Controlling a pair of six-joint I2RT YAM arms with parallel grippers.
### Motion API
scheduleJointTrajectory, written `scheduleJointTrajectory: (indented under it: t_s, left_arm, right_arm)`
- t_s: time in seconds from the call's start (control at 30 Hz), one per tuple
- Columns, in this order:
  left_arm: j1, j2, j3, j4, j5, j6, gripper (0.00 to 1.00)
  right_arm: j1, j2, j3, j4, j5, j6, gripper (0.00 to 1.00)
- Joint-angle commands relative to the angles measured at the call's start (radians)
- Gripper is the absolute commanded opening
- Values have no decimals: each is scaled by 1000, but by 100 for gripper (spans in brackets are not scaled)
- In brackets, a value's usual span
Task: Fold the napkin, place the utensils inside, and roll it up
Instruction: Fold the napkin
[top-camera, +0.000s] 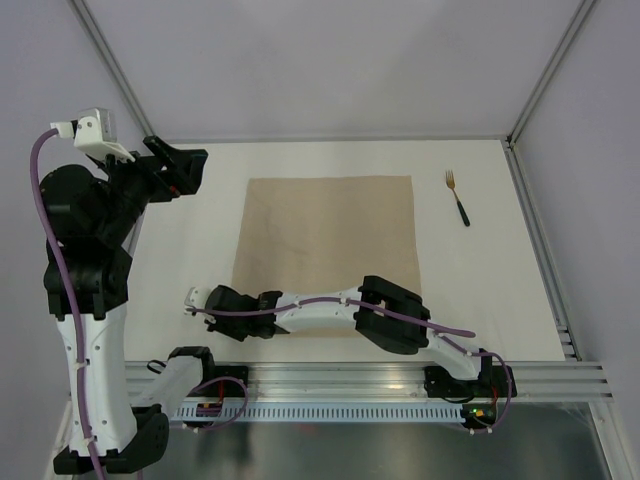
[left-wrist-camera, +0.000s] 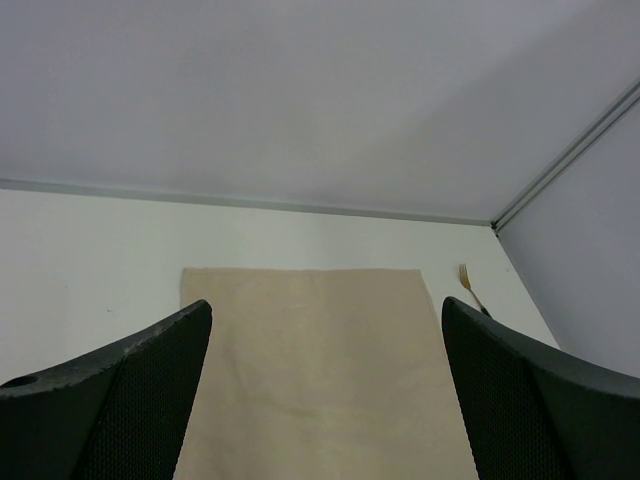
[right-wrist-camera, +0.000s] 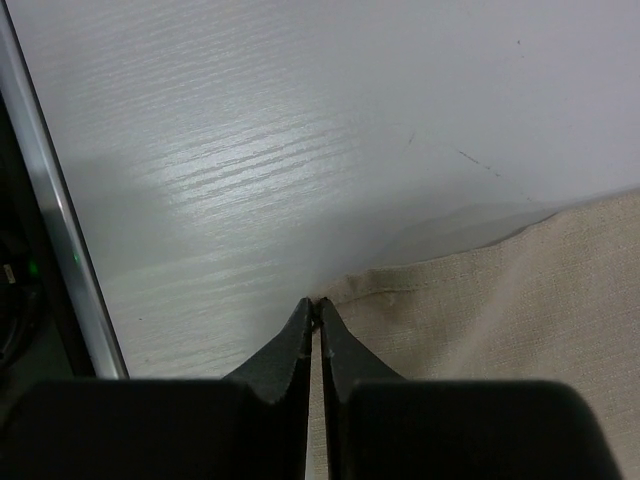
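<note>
White bench (top-camera: 500, 280) inside a grey-walled booth, pretty bare setup. The napkin (top-camera: 325, 235) lies flat and unfolded in the middle, roughly square. The fork (top-camera: 457, 197) sits well apart from it, off at about 2 o'clock. Its long axis runs close to 12-to-6, tines at the far end, dark handle toward the arms.

The right arm (top-camera: 330, 305) reaches sideways along the napkin's near edge. The right jaws are pressed together right on the hem at the 7 o'clock corner. Looks like a pinch on the cloth to me, since the edge beside them seems to sit slightly off the bench with a shadow under it. From that pinch the whole napkin spreads away toward 1 o'clock, so I'd guess the fold has to carry the corner that way.

The left arm (top-camera: 90, 250) hangs high at about 10 o'clock of the napkin, left jaws spread wide with nothing in them.

Hard bits: from overhead the right arm covers the pinched corner and most of the near edge. The right wrist view doesn't show how much fabric is actually caught. The left wrist view shows the napkin, but only the upper part of the fork.
</note>
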Motion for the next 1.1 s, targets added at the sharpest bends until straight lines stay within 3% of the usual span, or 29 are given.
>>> scheduleJointTrajectory:
  t_s: [0.0,0.3,0.73,1.07]
  left_arm:
    - [3,-15,-1,-27,-8,14,100]
    - [3,-26,-13,-27,-17,23,100]
    - [1,-35,-11,-26,-14,25,100]
    - [3,-27,-22,-16,-6,17,100]
  right_arm:
    - [10,-45,51,-66,3,-2,9]
    - [47,-99,51,-80,-12,-3,1]
    - [55,-145,64,-94,32,-35,0]
    - [-51,-245,-61,-75,49,-57,0]
